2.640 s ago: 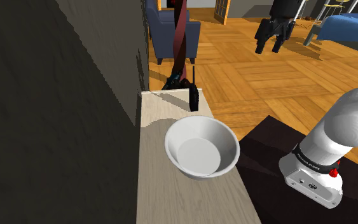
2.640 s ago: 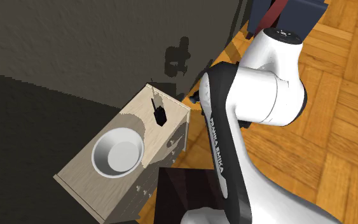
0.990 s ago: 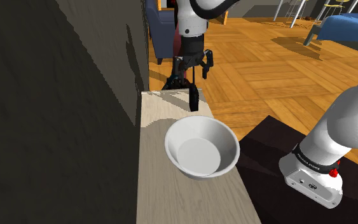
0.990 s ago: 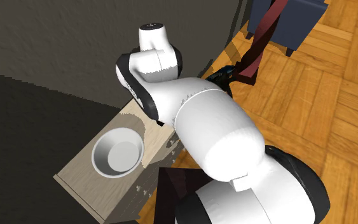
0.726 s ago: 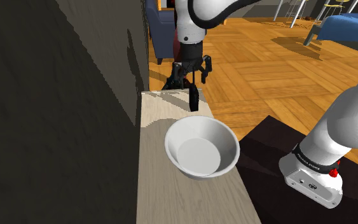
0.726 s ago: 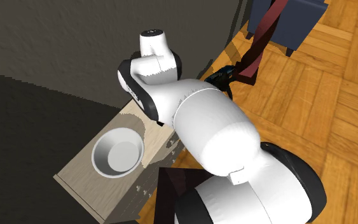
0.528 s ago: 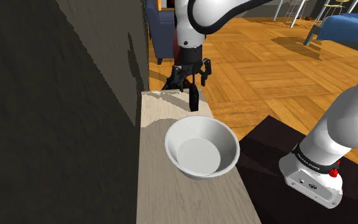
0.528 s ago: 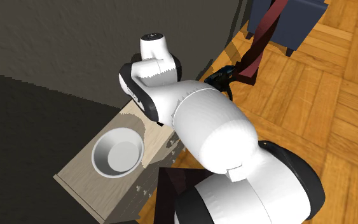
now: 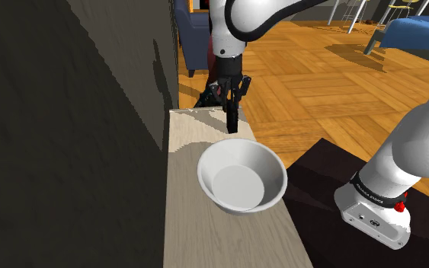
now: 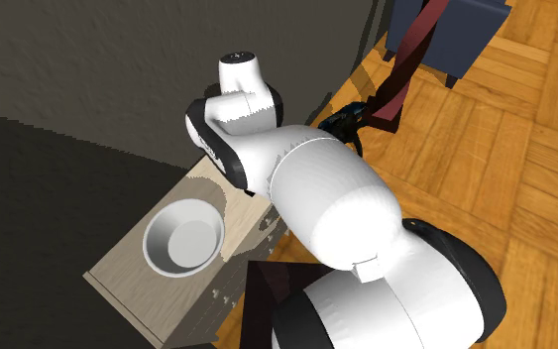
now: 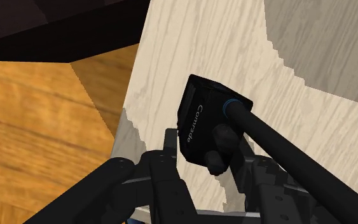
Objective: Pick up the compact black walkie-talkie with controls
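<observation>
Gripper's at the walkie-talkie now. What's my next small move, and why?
Probably lift straight up a little: the gripper looks shut on the upright walkie-talkie, which stands on the pale table with the white bowl close beside.

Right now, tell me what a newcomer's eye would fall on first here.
The big white arm looms across the second exterior view. In the shoulder view its black gripper clasps the upright black walkie-talkie at the pale cabinet's far end, just beyond a white bowl.

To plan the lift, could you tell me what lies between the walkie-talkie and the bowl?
Only bare tabletop separates walkie-talkie and bowl, per the shoulder view.
</observation>
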Motion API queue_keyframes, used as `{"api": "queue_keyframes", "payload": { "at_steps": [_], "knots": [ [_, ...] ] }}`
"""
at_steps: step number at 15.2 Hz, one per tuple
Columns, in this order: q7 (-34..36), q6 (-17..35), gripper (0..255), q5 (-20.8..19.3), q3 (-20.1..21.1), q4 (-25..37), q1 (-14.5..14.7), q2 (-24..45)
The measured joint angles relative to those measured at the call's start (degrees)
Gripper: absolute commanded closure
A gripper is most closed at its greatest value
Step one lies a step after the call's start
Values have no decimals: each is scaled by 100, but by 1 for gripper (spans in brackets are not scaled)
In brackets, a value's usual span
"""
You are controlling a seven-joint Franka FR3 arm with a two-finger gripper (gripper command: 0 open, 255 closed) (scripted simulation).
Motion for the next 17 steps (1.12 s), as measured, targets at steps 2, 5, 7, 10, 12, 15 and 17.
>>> {"api": "queue_keyframes", "payload": {
  "at_steps": [2,5,7,10,12,15,17],
  "knots": [
    [-2,0,255,0,-1,-1,-1,-1],
    [-9,-161,255,15,-7,106,-4,-53],
    [-13,-298,255,18,-14,222,-9,-74],
    [-17,-508,255,30,-22,384,-14,-124],
    [-13,-652,255,46,-24,478,-12,-179],
    [7,-922,255,44,-25,745,-13,-183],
    [10,-1050,255,43,-29,869,-16,-187]
  ]
}}
